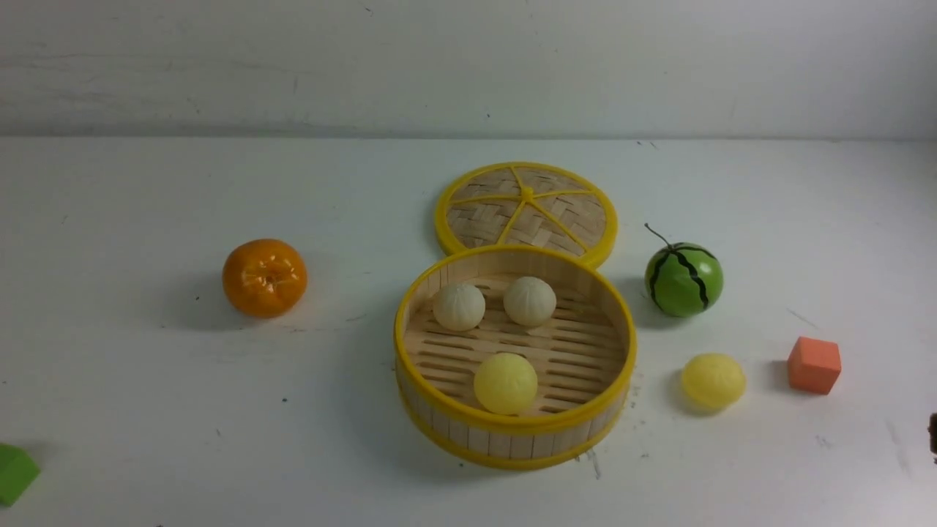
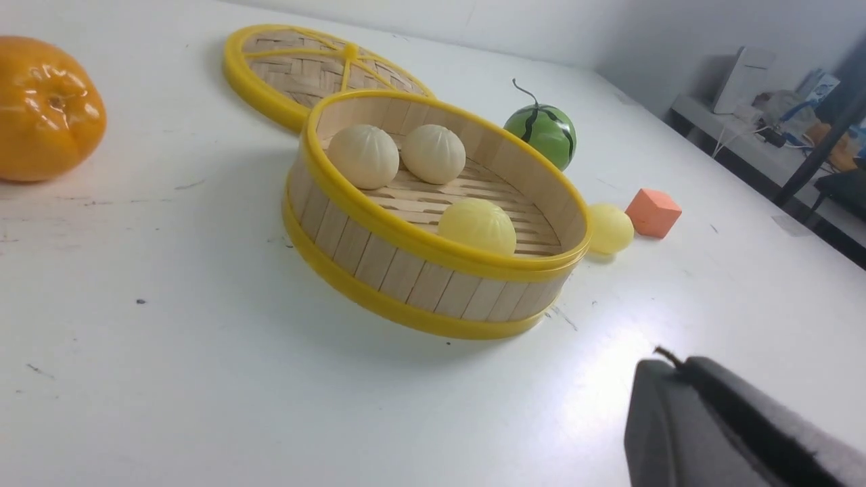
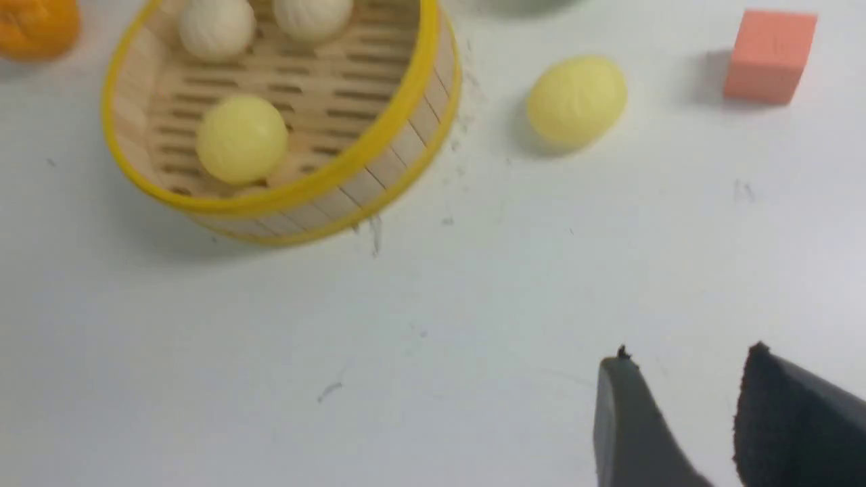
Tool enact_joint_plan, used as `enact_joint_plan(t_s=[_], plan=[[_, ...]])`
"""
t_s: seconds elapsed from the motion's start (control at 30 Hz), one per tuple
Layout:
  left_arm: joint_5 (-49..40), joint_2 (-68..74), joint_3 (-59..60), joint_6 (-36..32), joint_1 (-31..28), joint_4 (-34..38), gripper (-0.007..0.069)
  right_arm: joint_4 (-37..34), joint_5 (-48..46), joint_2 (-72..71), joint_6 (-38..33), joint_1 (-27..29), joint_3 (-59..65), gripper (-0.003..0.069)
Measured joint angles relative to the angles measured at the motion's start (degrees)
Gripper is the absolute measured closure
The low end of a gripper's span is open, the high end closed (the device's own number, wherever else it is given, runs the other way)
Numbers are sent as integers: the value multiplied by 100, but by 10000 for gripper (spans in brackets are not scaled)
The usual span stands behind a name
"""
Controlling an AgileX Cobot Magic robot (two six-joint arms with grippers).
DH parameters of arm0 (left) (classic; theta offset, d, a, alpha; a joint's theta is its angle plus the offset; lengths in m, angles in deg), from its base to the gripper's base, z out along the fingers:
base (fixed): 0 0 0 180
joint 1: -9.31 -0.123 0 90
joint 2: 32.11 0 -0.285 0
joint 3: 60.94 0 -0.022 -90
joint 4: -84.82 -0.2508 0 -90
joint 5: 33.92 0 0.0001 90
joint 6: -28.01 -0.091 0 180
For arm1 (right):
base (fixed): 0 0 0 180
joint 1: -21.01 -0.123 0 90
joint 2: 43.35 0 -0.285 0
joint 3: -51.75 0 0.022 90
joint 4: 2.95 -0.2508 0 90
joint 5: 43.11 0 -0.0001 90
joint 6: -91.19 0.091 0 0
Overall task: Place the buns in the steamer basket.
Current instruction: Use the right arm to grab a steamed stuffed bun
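The steamer basket (image 1: pixel 512 426) stands at the table's middle. In it lie two cream-white buns (image 1: pixel 459 306) (image 1: pixel 529 301) at the back and one pale yellow bun (image 1: pixel 505 383) at the front. The other pale yellow bun (image 1: pixel 713 380) lies on the table to the basket's right, also seen in the right wrist view (image 3: pixel 576 100). My left gripper (image 2: pixel 676 364) is shut and empty, well above the table near the basket's front. My right gripper (image 3: pixel 689 355) is open and empty, nearer the table's front than the loose bun and apart from it.
The flat woven lid (image 1: pixel 527 208) lies behind the basket. An orange (image 1: pixel 264 277) sits to the left and a watermelon ball (image 1: pixel 684 279) to the right. An orange-red cube (image 1: pixel 814 364) is right of the loose bun. A green block (image 1: pixel 15 472) is at the front left.
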Motion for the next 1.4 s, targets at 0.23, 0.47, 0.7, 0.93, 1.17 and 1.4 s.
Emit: enact_joint_plan(t_s=[0.23,0.47,0.7,0.93,1.17,1.4], plan=[[-4,0,7,0,0,0,638,67,-429,2298,125,-158,-1232,418],[-4,0,7,0,0,1,638,1055,-365,3988,882,-1349,-2425,418],[-4,0,7,0,0,1,637,1737,-490,5272,1273,-1543,-3553,418],[-4,0,7,0,0,1,636,1751,-462,6093,1290,-1507,-4118,418],[-4,0,7,0,0,1,636,1739,-440,6483,1290,-1300,-4229,418],[-4,0,7,0,0,1,629,1727,-402,6613,1290,-1252,-4233,418]])
